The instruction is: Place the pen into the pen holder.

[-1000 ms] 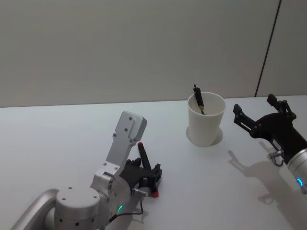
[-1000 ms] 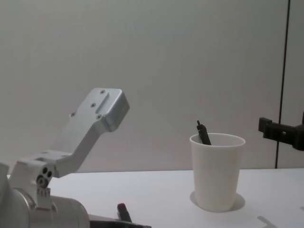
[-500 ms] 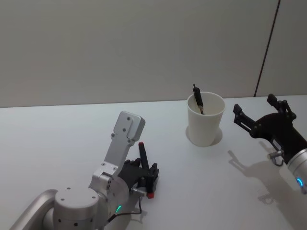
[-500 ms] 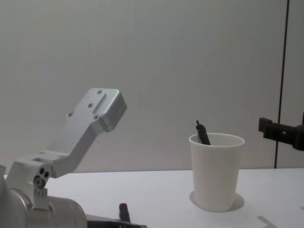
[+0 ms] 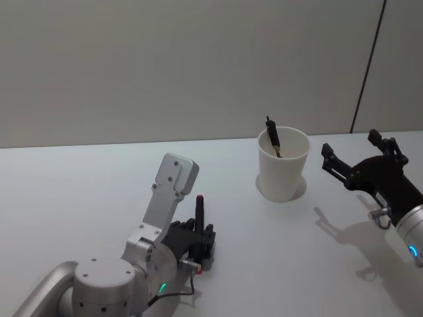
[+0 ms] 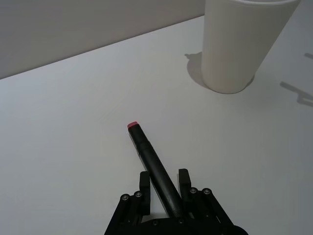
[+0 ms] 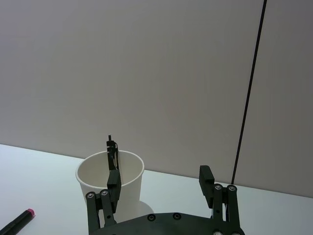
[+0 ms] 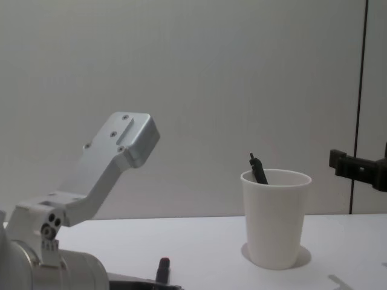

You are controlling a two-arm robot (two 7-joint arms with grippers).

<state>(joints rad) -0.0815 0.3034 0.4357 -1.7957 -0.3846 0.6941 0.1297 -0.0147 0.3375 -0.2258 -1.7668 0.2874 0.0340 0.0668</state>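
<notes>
Down at the near left of the white table (image 5: 79,191), the left gripper (image 5: 198,247) sat low over the surface, its silver arm link (image 8: 118,151) angling up above it. Its two black fingers (image 6: 144,182) were drawn in close, pinching the rear end of a red-tipped black pen (image 5: 200,214), and the wrist view showed the barrel (image 6: 152,164) clamped between them with the red end pointing away toward the far left. From the chest view that red tip (image 8: 163,264) poked up just above the table's near edge; whether the pen touched the table I couldn't tell. Well apart from it, over to the right and farther back, stood the white paper cup (image 5: 283,168), upright on the table, rolled rim on top, sides tapering to the base (image 8: 275,223). A second pen (image 5: 272,135), all dark, was in the cup, leaning against the left side of the rim with its top sticking out above it (image 8: 259,170). Further right, the right gripper (image 5: 350,144) hung above the table near the cup, level with its rim, not touching it. Its fingers were spread wide with nothing between them, and its wrist view looked past them (image 7: 205,178) at the cup (image 7: 132,183).
</notes>
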